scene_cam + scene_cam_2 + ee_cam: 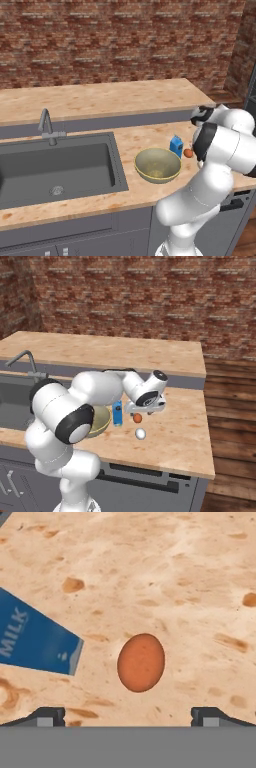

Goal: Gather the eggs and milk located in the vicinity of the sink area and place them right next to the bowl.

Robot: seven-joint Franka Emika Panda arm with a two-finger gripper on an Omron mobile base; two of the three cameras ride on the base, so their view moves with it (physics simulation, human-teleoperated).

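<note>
The white arm's two-finger gripper [128,714] hung with its jaws spread wide and nothing between them over the speckled tan stone counter [190,577]; its two dark fingertips [47,716] stood at the bottom of the hand view, straddling a small orange-brown egg [141,662] lying at centre frame, a stance that suggested the hand was lined up above it. The bright blue milk carton [35,639] with white lettering lay at the left edge of that view, near the egg but not touching. In the left base view the carton [175,146] stood just beside the wide olive-yellow bowl [157,164] at centre right, seemingly already delivered; the orange-brown egg [188,153] sat just right of it. In the right base view a second, white egg [140,433] rested at centre frame, near the brown one [137,418] and the carton [117,413]. The dark grey rectangular sink [56,170] with its curved metal tap [47,125] filled the left of the left base view, close beside the bowl.
</note>
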